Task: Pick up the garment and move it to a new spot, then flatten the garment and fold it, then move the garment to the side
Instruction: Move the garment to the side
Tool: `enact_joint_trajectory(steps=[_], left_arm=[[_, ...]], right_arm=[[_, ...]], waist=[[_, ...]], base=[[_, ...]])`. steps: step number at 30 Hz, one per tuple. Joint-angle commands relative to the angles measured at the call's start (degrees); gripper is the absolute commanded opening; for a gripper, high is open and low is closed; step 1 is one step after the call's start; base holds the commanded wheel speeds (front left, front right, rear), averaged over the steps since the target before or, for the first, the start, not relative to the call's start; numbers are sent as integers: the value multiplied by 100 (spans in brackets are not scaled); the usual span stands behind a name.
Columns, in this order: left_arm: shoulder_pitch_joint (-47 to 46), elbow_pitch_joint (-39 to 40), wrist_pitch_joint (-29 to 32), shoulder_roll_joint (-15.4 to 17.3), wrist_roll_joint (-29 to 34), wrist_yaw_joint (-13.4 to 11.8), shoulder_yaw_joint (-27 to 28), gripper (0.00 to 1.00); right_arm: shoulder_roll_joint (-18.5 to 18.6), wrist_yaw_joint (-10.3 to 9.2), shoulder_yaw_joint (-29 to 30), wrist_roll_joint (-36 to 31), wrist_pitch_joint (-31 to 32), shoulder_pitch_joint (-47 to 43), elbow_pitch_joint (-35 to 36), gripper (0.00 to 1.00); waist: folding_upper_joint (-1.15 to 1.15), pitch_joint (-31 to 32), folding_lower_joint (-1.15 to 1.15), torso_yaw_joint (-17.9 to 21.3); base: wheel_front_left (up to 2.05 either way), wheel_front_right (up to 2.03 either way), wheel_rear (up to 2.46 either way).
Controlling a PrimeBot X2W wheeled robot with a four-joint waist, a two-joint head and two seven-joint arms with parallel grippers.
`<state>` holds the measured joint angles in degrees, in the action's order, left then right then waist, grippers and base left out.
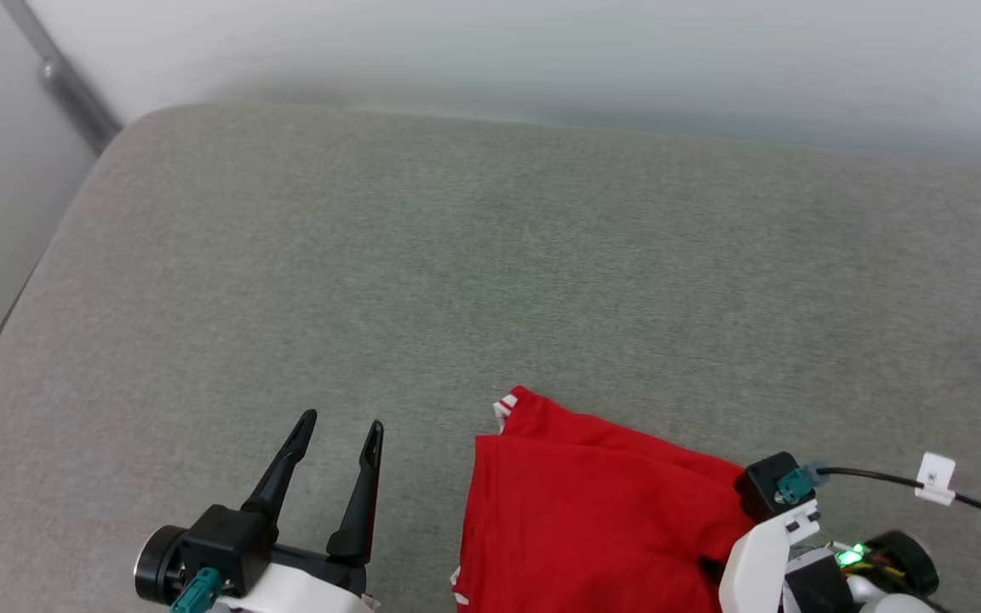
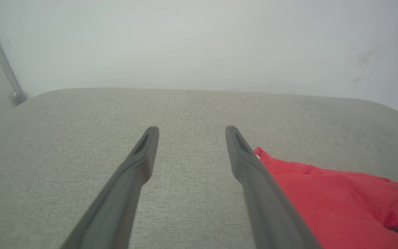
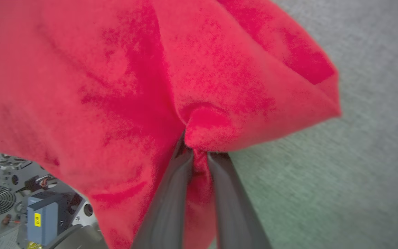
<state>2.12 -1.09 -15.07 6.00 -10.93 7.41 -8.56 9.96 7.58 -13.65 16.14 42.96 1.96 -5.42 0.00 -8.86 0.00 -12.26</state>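
Note:
The garment (image 1: 593,511) is a red shirt lying bunched on the grey cushioned surface at the lower middle-right of the head view, with a bit of red-and-white striped trim at its far left corner. In the right wrist view my right gripper (image 3: 199,154) is shut on a pinched fold of the garment (image 3: 116,86), with red cloth squeezed between the two fingers. In the head view its fingers are hidden under the right wrist (image 1: 776,489) at the shirt's right edge. My left gripper (image 1: 343,421) stands open to the left of the garment, apart from it and holding nothing. The left wrist view has the left gripper (image 2: 192,128) over bare cushion, with the garment (image 2: 330,200) to its right.
The grey cushioned surface (image 1: 456,255) runs far and left, with a rounded corner at the far left. A pale wall (image 1: 542,51) stands behind it and a metal rail (image 1: 65,85) at the left. A black cable with a white tag (image 1: 933,478) trails from the right wrist.

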Motion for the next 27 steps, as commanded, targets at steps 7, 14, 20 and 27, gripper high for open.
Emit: enact_joint_trajectory(steps=[7, 14, 20, 27], left_arm=[[-60, 52, -12, -65, 8, 8, -280, 100], [-546, 25, -12, -31, 65, 8, -893, 100], [-1037, 72, -11, 153, 101, 8, -1238, 100], [-1533, 158, -11, 526, 116, 8, -1393, 100]], right_arm=[[1722, -14, -766, -514, 245, 729, 604, 0], [3313, -11, -1263, -561, 6, 1407, 709, 0], [4042, -13, -1053, -611, -506, 1822, 297, 0], [4320, -14, -557, -746, -1159, 2201, -564, 0]], waist=[[0, -96, 0, 1011], [0, -695, 0, 1802], [0, -1314, 0, 2300], [0, -2057, 0, 2604]], base=[[0, 0, 0], [0, 0, 0], [0, 0, 0], [0, 0, 0]])
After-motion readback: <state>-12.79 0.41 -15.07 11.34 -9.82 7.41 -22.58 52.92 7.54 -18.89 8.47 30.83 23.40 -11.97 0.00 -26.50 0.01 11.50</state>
